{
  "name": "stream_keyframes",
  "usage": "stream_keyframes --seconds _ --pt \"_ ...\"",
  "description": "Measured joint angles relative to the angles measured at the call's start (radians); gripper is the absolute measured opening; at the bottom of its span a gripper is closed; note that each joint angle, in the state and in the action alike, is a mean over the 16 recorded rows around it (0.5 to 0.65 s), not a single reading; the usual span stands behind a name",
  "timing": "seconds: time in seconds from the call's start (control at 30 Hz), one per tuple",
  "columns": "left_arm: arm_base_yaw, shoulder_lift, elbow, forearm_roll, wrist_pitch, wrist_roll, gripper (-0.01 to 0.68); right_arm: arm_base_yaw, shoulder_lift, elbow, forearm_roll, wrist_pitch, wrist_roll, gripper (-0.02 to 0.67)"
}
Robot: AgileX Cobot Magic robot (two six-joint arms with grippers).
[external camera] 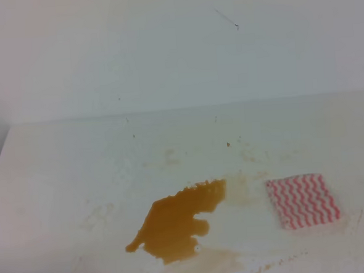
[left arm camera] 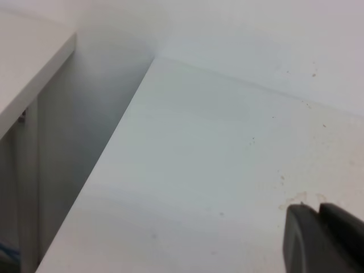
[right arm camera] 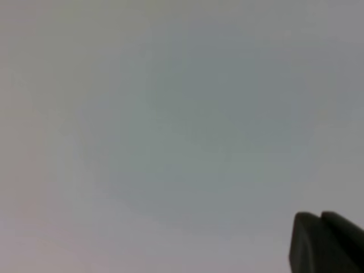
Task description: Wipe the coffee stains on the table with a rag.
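Exterior high view shows neither arm over the table (external camera: 61, 181), so the job looks to be at its very start: nothing has been picked up and nothing wiped. Nearest the front edge lie the coffee stains (external camera: 178, 222), an amber-brown puddle a little left of the middle, with paler tan smears trailing toward the front edge and off its upper right. Just right of that pale patch, apart from the puddle itself, the rag (external camera: 303, 201) lies flat and square, red and white zigzags up, not far from the front right corner. Farther back the tabletop carries only faint tan marks and dark specks up to its rear edge, where the white wall (external camera: 176, 44) begins.

The left gripper (left arm camera: 324, 239) shows in its wrist view only as a dark corner, with its two tips drawn close together, over a clean stretch near the table's left edge. The right gripper (right arm camera: 324, 242) is likewise a dark corner against blank grey, its tips together and holding nothing.

My reading: the next move belongs to the right arm, which must spread its jaws, come down on the rag, pinch it, and drag it left through the puddle.
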Motion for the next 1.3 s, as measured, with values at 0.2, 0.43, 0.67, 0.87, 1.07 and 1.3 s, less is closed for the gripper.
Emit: stream_keyframes --seconds 0.2,0.43,0.67,0.87,1.07,1.3 --pt "0.0 -0.002 0.002 0.0 -0.001 0.0 0.0 0.012 0.076 -0.19 -0.085 0.198 0.082 -0.002" --pt "0.0 -0.002 0.002 0.0 -0.001 0.0 0.0 0.039 0.27 -0.331 0.015 0.5 0.025 -0.002" --pt "-0.001 -0.002 0.002 0.0 -0.001 0.0 0.0 0.065 0.492 -0.371 0.372 0.714 -0.343 -0.002" --pt "-0.002 0.0 0.0 0.0 0.0 0.0 0.0 0.075 0.645 -0.375 0.811 0.803 -0.82 -0.002" --pt "-0.003 0.0 0.0 0.0 0.0 0.0 0.0 0.078 0.795 -0.388 1.167 0.872 -1.235 -0.002" --pt "-0.003 0.0 0.0 0.0 0.0 0.0 0.0 0.095 0.987 -0.44 1.273 0.911 -1.408 -0.002"
